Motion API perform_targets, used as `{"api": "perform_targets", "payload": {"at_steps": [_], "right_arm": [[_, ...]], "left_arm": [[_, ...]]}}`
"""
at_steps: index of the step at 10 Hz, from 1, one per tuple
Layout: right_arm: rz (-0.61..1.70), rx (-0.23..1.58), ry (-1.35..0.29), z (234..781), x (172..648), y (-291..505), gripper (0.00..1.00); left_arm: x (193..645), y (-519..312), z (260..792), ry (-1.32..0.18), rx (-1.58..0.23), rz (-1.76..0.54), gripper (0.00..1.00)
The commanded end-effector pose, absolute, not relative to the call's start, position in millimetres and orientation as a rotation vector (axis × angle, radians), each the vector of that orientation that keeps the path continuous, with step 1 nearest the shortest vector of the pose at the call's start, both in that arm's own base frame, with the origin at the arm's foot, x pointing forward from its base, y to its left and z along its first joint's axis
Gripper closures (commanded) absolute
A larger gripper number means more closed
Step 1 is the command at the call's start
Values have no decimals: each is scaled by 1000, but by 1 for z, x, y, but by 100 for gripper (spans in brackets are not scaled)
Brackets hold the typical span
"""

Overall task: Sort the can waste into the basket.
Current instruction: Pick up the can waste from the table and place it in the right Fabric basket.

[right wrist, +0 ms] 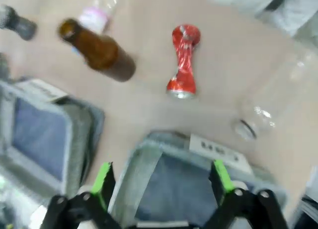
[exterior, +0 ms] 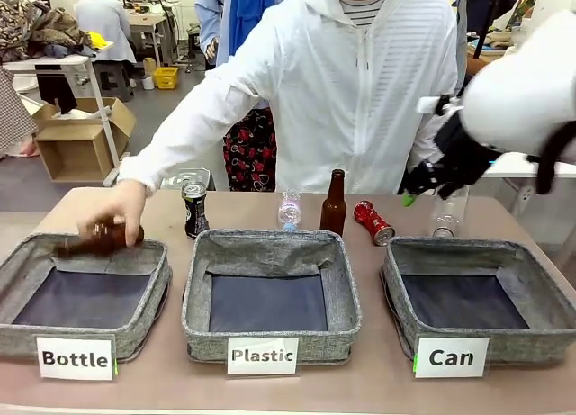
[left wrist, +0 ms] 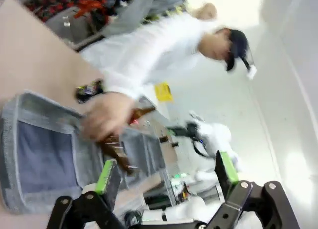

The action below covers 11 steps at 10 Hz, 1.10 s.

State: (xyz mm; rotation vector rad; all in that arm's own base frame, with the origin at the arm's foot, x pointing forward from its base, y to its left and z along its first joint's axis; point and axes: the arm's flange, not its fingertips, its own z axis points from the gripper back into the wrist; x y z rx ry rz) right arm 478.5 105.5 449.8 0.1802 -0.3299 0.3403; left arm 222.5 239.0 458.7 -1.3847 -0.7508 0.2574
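Red dented can point(right wrist: 183, 60) lies on the tabletop point(right wrist: 149, 107) beyond the basket point(right wrist: 149, 142); the right gripper point(right wrist: 161, 179), fingers point(right wrist: 220, 177) spread and empty, should close across its crushed waist.

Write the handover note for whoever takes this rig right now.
Left gripper: open, empty, in the air.
Right gripper: open, empty, in the air at the right end of the table.
The red can lies dented on the table behind the Can basket; the black can stands upright at the back left.
Done: nothing, the Can basket holds no can.
To do: both cans.
A person's hand holds a brown bottle over the Bottle basket.
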Motion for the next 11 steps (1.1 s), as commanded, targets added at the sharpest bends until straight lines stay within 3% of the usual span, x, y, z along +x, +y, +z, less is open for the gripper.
{"api": "perform_targets", "payload": {"at_steps": [1, 4, 6, 9, 11], "right_arm": [[358, 147, -235, 440, 545, 119, 0], [334, 118, -234, 397, 581, 137, 0], [296, 85, -255, 373, 593, 141, 0], [298, 105, -227, 359, 600, 143, 0], [286, 91, -207, 350, 608, 144, 0]], "left_arm": [[162, 266, 470, -704, -1513, 90, 0], [114, 279, 452, -548, -1531, -152, 0], [111, 289, 448, -606, -1571, -125, 0], [154, 262, 458, -491, -1512, -106, 0], [220, 194, 463, -259, -1383, -136, 0]]}}
